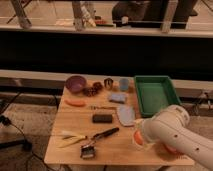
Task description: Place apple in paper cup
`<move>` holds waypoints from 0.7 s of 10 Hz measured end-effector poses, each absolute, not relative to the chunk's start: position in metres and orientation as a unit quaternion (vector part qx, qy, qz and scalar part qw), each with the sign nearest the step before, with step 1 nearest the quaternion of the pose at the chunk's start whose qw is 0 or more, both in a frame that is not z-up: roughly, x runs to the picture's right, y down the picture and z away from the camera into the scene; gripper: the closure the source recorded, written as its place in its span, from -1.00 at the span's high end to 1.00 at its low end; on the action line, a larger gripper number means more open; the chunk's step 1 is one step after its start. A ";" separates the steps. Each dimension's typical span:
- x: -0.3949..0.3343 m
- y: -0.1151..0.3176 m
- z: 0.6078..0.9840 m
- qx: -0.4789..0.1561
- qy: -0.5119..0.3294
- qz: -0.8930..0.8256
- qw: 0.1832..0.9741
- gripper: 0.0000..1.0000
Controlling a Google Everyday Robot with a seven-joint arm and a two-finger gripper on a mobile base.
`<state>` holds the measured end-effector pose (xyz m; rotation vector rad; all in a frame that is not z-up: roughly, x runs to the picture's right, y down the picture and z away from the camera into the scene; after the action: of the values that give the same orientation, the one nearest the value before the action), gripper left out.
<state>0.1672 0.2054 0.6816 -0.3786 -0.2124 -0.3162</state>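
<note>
One apple (pixel 137 136), one paper cup (pixel 140 145): both are sitting at the lower right of the frame, under the arm's wrist.
The gripper (pixel 142 140) is hovering there, mostly hidden, so cannot tell its state; the apple is showing just over the cup's rim, probably being lowered in. Further out are lying one carrot (pixel 75 103), one purple bowl (pixel 76 83), one light-blue cup (pixel 124 84) and one green tray (pixel 172 106).

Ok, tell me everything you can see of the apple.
The apple shows only as a small rounded orange-red patch near the front right of the wooden table, in front of the grey-blue flat piece. The robot's white arm covers its right side, and the gripper is there at the arm's end, right against it. Something pale shows just under it; whether that is the paper cup cannot be told. No stem or markings visible.
</note>
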 end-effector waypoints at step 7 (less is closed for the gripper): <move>0.157 0.217 0.706 -0.194 -0.111 -0.162 0.961 0.57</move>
<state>0.1575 0.2167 0.7064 -0.3928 -0.2248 -0.3283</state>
